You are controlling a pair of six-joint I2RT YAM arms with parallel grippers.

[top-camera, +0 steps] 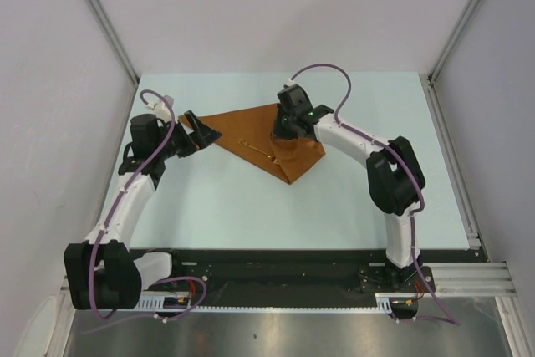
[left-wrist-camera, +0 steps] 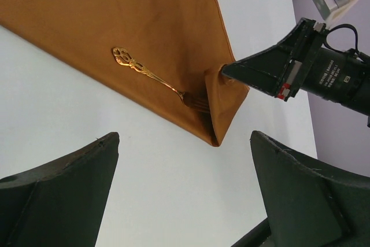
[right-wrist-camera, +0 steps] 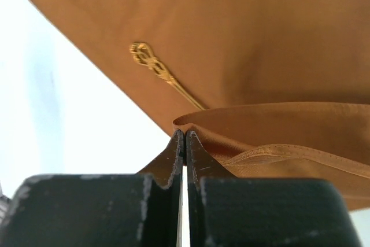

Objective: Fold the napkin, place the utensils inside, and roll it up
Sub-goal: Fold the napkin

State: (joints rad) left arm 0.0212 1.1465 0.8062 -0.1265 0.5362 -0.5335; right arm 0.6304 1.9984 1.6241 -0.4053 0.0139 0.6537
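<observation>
The napkin (top-camera: 251, 131) lies on the table (top-camera: 251, 215) toward its far middle, with the fork (top-camera: 255, 150) on it along its near edge. The left tool (top-camera: 206, 134) stands at the napkin's left corner. The right tool (top-camera: 284, 130) pinches a raised fold at its right end, beside the fork's tines.

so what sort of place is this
Probably a robotics lab work cell, not a dining room: a pale table boxed in by blank white panels, a left arm and a right arm bolted to a metal rail at its near edge, with a napkin and fork laid out.
</observation>
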